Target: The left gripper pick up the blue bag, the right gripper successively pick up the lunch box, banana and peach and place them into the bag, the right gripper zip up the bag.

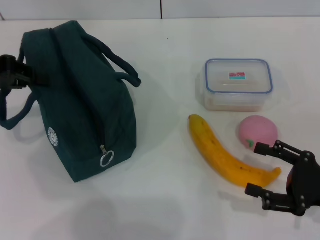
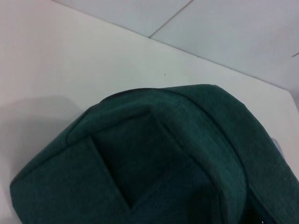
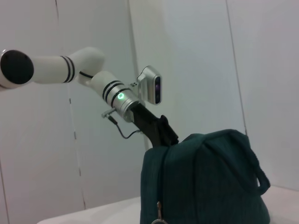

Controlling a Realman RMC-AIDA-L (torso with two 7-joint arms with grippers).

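Observation:
The blue bag (image 1: 80, 100) stands zipped on the white table at the left, its ring zipper pull (image 1: 106, 159) hanging at the near end. My left gripper (image 1: 12, 72) is against the bag's far left end, by a handle; the right wrist view shows the left gripper (image 3: 161, 133) touching the top of the bag (image 3: 205, 182). Dark teal fabric of the bag (image 2: 163, 163) fills the lower part of the left wrist view. At the right lie the lunch box (image 1: 239, 83), the peach (image 1: 257, 131) and the banana (image 1: 220, 150). My right gripper (image 1: 253, 169) is open, its fingers either side of the banana's near tip.
A bag handle (image 1: 117, 62) loops out towards the lunch box, and another handle (image 1: 15, 117) hangs at the left. The table's far edge (image 1: 160, 19) meets a pale wall. The left arm (image 3: 56, 67) reaches in from high up.

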